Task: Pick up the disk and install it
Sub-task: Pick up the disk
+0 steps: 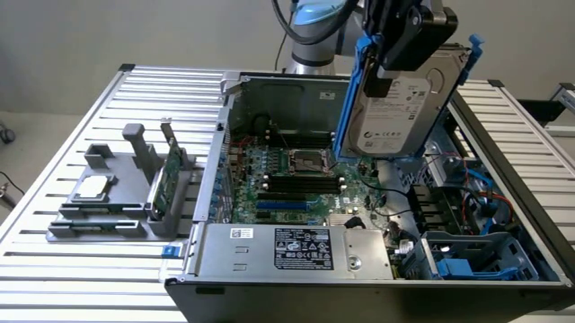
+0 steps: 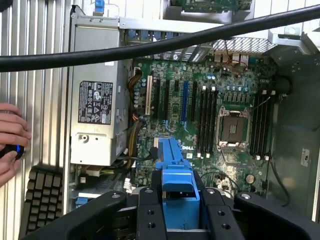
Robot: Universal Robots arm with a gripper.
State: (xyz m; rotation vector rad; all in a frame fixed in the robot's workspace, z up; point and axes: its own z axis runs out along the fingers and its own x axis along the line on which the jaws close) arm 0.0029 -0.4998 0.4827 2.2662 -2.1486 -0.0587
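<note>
One grey fixture [image 1: 90, 225] is sitting on the slatted metal surface [image 1: 54, 134] at the exterior view's left, with a small square silver chip [image 1: 94, 188] lying flat on it; a thin green circuit card [image 1: 171, 171] is standing upright in a slot on the fixture's side nearer the case; further right, an open computer case [image 1: 297, 101] is lying on its side, baring its motherboard [image 1: 287, 185], with the power supply [image 1: 269, 245] sitting along the near edge; over the case's right half the jaws are clenching the disk [image 1: 395, 114] by its blue carrier, and it is hanging on edge, slightly tilted, white label facing the camera; in the wrist view the carrier's blue end is showing between the black jaws above the motherboard, while a person's hand [image 2: 10, 145] is resting near a black keyboard [image 2: 45, 200] outside the case.
</note>
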